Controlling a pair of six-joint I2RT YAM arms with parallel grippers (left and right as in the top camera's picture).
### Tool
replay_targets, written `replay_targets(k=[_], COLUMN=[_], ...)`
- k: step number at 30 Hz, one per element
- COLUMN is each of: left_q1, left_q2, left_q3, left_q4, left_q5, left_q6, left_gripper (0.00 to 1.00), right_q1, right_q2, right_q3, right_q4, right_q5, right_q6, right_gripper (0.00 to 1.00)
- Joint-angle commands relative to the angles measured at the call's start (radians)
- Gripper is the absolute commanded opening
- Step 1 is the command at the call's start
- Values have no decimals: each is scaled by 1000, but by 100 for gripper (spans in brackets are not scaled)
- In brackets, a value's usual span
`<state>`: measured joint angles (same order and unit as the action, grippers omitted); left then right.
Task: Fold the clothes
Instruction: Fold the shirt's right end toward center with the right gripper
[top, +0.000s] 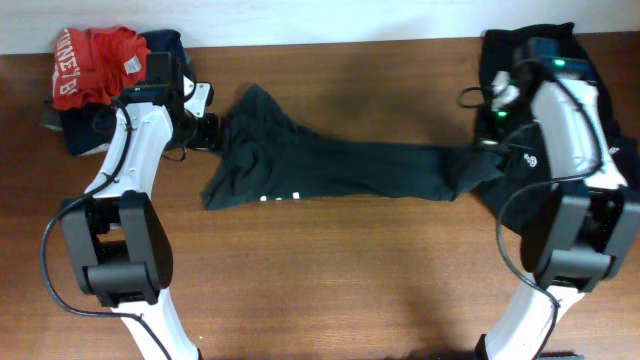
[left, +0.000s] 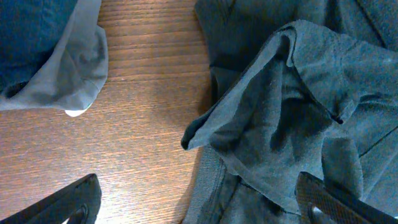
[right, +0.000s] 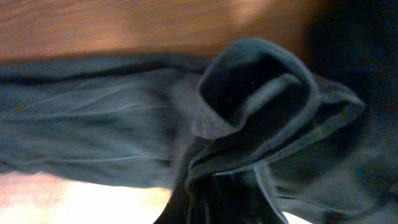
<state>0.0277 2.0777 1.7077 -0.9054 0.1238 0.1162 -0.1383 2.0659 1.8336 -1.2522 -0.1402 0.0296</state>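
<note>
Left hand (left: 198, 186): wide open, holding nothing. Its fingers (left: 68, 202) show only as tips in the bottom corners of the wrist view. One is over bare surface (left: 143, 124), the other over the black T-shirt (top: 340, 168). Can't tell if that one touches cloth. A folded-over flap of the shirt's end sits just ahead, between them.

Right hand (right: 211, 196): closed on a bunched fold at the shirt's opposite end, with cloth gathering into the tips. The view is blurred, and the dark tips are hard to separate from the fabric.

The shirt lies stretched out on the surface between the two hands. It is wrinkled, with small white marks near its front hem.

Beyond the left hand, a grey garment (left: 74, 68) lies near the shirt's end but apart from it, with a navy garment (left: 31, 31) against it. A red garment (top: 95, 60) with white lettering lies on the navy one in the far corner.

In the far corner on the right side is a pile of black clothes (top: 590, 70), partly hidden by the right arm. Can't count the pieces.
</note>
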Motion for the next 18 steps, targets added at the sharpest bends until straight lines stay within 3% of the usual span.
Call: replay_targets(k=[1,18], left_q1=[2,2], left_q2=[-8,-8], left_q3=[12,12], left_q4=[-2,-2], left_q5=[7,8], left_q6=[21,21], left_gripper=[99,99], right_q1=[92,420], right_q2=[-3,2], right_q3=[18,18], right_q4=[1,127], right_q5=[-13,-32], right_q6=[22,171], right_gripper=[4,4])
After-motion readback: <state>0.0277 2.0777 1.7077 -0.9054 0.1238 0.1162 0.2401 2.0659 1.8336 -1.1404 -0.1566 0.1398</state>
